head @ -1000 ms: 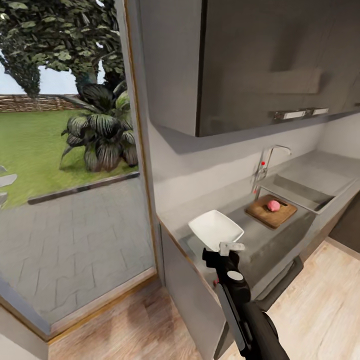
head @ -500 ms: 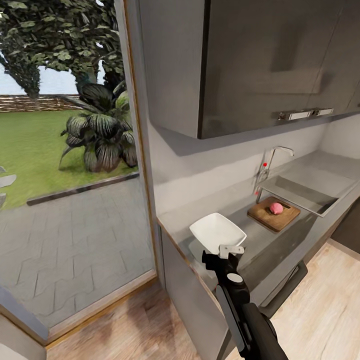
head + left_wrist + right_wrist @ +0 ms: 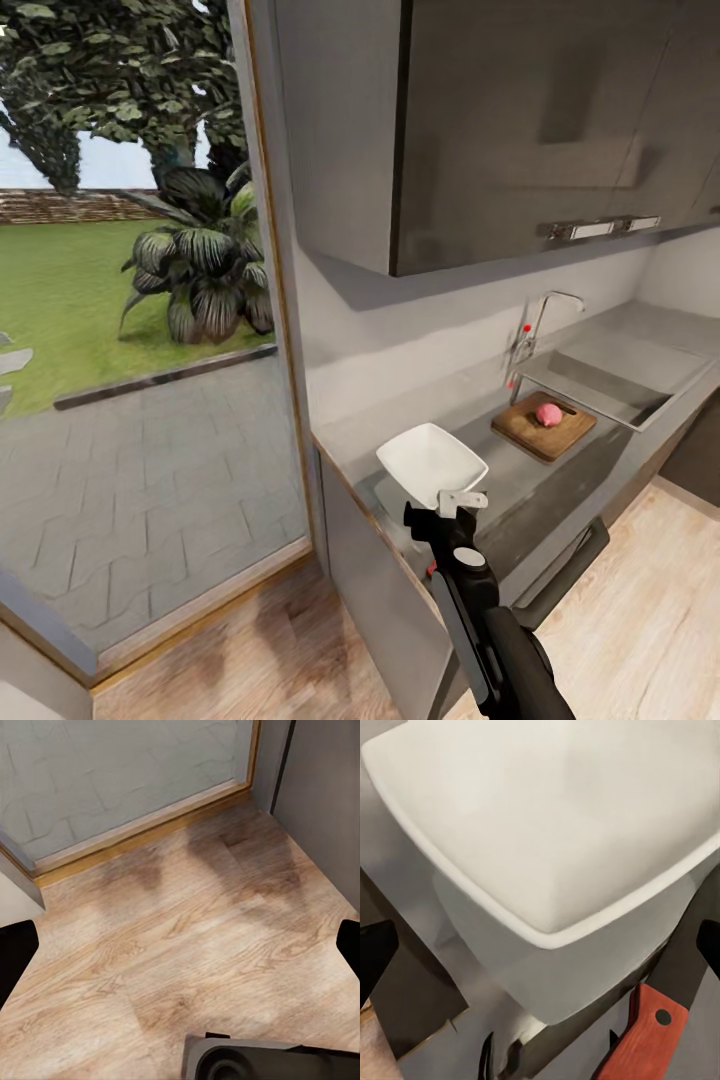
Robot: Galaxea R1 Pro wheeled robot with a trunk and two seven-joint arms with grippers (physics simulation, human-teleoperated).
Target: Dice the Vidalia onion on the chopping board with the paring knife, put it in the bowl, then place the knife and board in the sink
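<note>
While our left gripper (image 3: pixel 180 945) hangs over bare wooden floor (image 3: pixel 172 945) with its dark fingertips at the frame edges, spread wide and holding nothing, the coming move belongs to our right arm. Along the long grey reflective countertop (image 3: pixel 560 480), the shallow white squarish bowl (image 3: pixel 432 462) sits nearest the counter's left end, and our right gripper (image 3: pixel 455 510) hovers just at the bowl's near rim; we cannot tell how wide its jaws stand. In the right wrist view, the slim paring knife with the red-orange handle (image 3: pixel 641 1042) lies on the counter just beside the bowl, directly under this hand, its long axis slanting along the bowl's edge. Farther right, the brown wooden chopping board (image 3: pixel 543 425) carries the small round pinkish-red Vidalia onion (image 3: pixel 548 414), whole, just before the grey steel sink (image 3: pixel 610 380).
</note>
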